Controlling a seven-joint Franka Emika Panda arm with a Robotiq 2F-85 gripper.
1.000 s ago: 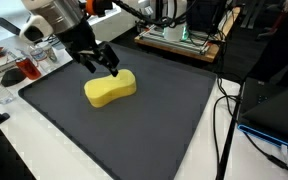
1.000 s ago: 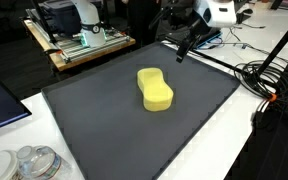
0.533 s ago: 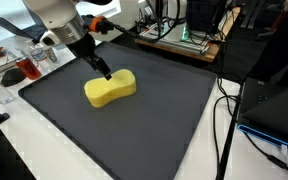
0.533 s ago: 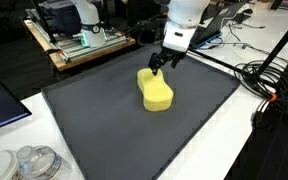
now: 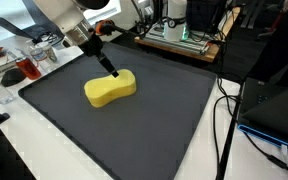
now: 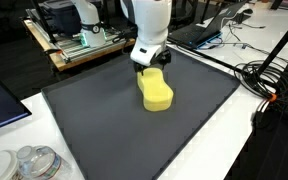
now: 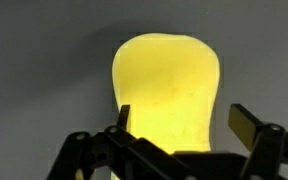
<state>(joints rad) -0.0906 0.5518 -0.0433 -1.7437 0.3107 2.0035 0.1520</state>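
The arm point(image 6: 149, 20) points steeply down, its 2 jaws spread wide.

A lab, shown by loose cables point(image 6: 267, 78), an open electronics rig point(image 6: 82, 30) and a black work mat point(image 6: 104, 130)

In the wrist view the sponge point(image 7: 164, 85) is soft and out of focus. Its lower end is hidden behind the gripper point(image 7: 184, 122), whose body the bottom edge cuts off. In an exterior view the top edge cuts off the arm point(image 6: 149, 25), and the gripper covers the sponge's upper end. The jars point(image 6: 32, 162) at lower left are clipped by the bottom edge. In an exterior view the fingers point(image 5: 111, 70) are a dark blur; whether they touch the sponge cannot be told.
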